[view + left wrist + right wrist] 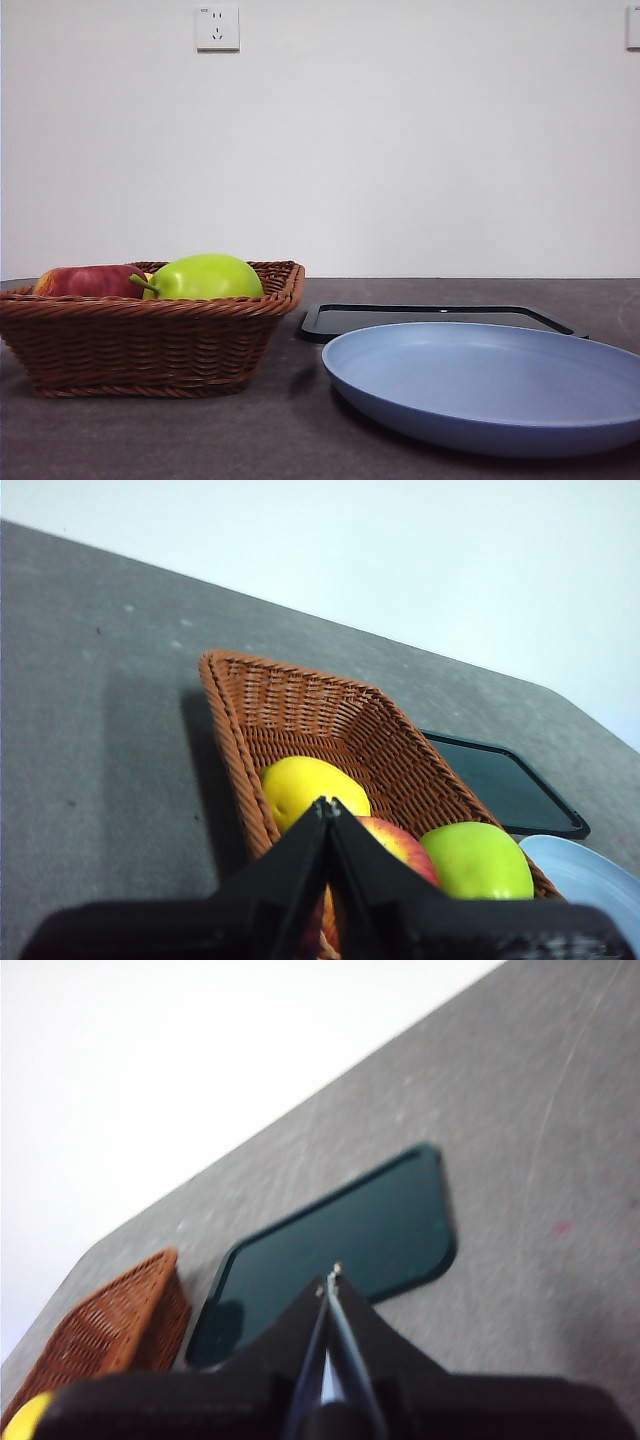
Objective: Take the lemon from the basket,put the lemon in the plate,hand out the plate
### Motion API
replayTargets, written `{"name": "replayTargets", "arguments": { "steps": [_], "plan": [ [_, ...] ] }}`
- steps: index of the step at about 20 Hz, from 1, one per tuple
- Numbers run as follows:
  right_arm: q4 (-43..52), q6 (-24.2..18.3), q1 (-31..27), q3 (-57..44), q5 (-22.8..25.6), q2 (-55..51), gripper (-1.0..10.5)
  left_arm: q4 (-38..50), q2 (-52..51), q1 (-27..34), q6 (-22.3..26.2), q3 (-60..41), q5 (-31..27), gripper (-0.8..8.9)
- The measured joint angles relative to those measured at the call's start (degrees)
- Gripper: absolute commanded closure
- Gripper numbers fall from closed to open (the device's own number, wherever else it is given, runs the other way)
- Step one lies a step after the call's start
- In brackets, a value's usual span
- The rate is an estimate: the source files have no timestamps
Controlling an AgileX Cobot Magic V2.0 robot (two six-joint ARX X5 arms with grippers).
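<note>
Held back from the basket (340,730) with its black jaws clenched tip to tip on nothing, the left gripper (328,805) looks toward the lemon (308,788), which lies inside the wicker against one long wall, beside a red apple (400,845) and a green fruit (478,860). The right gripper (333,1278), likewise pressed closed and empty, hovers short of the black tray (340,1245), which lies on the grey table (200,440) behind the light-blue plate (480,385), near the basket's end. No brand, label or lettering is readable anywhere.
</note>
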Motion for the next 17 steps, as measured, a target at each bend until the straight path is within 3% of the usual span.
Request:
{"name": "replayTargets", "arguments": {
  "steps": [9,17],
  "plan": [
    [-9.2,0.4,0.0,9.3,-1.7,7.4,9.4,-7.1,7.6,0.0,-1.1,10.0,-1.1,8.06],
    [-14.3,-5.7,0.0,19.7,-6.2,19.5,9.4,-10.5,23.9,0.0,3.5,21.5,-0.5,8.06]
  ]
}}
